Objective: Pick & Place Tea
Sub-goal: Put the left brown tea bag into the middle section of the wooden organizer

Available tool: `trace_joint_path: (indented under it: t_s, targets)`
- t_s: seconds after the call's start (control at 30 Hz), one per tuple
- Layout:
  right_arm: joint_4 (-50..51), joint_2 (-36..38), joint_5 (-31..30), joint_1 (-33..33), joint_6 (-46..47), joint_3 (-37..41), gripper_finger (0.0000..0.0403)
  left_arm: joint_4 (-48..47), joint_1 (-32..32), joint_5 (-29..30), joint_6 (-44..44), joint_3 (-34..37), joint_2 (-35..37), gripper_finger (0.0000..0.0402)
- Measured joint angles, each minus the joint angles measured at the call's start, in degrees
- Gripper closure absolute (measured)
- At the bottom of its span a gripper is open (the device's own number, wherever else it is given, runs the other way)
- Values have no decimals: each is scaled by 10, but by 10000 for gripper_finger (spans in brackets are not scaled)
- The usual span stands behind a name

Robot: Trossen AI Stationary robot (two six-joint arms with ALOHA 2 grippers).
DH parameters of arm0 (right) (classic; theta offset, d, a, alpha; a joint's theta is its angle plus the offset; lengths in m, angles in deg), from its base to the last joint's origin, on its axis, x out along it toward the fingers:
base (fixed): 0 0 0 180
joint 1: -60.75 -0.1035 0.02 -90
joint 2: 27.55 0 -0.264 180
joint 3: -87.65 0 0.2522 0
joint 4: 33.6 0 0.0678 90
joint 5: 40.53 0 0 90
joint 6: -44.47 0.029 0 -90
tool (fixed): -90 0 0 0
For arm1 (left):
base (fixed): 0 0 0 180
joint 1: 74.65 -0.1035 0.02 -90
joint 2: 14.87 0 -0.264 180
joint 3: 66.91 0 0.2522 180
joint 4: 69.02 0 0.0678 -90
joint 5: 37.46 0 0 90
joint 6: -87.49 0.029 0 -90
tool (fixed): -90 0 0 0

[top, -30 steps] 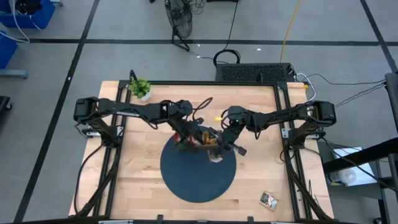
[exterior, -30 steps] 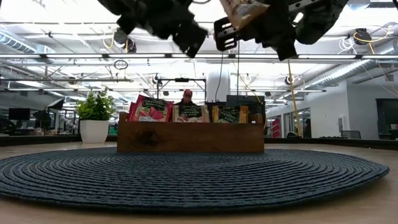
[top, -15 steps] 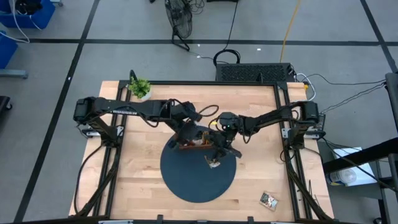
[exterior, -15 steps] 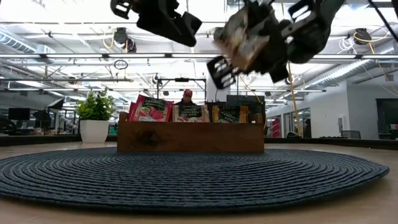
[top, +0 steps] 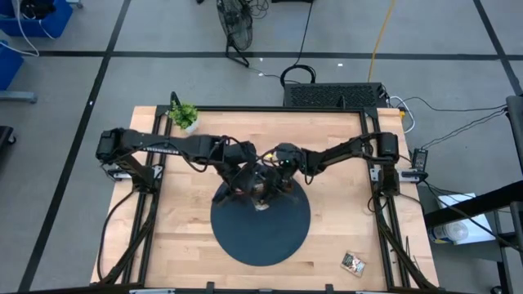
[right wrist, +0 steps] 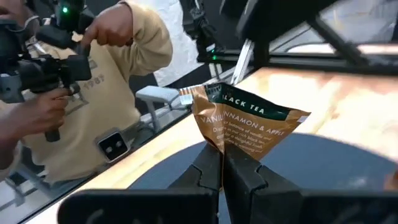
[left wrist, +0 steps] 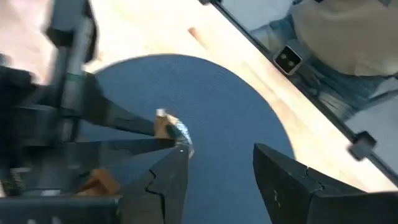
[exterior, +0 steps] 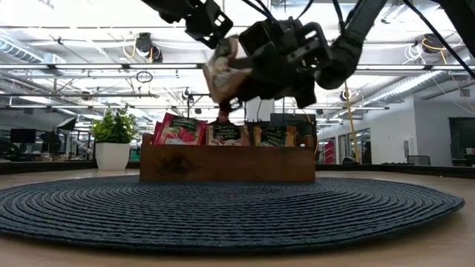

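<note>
Sachet (right wrist: pixel 249 124), beige-and-green, pinched in right gripper (right wrist: pixel 222 163) above tray (exterior: pixel 226 163); left gripper (left wrist: pixel 217 171) half-open, empty, alongside.

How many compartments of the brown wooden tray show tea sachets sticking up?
3: red sachets in the brown wooden tray's left compartment, beige-and-green sachets in the middle, orange ones on the right; more may hide behind them.

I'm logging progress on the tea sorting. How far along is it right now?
Done: the wooden tray on the round mat already holds red, beige and green sachets upright. In hand: the right gripper is shut on a beige sachet above the tray; the left gripper hovers open beside it. Left: one sachet lies near the table's corner.
</note>
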Motion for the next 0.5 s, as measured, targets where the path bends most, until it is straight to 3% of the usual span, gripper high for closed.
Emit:
trace_joint_path:
  t_s: [0.33, 0.5]
  targets:
    - [31, 4, -10, -5, -28, -31, 401, -6, -1, 8, -30, 1, -5, 220]
    - [36, 4, -33, -5, -22, -31, 401, -1, -1, 40, -48, 1, -5, 220]
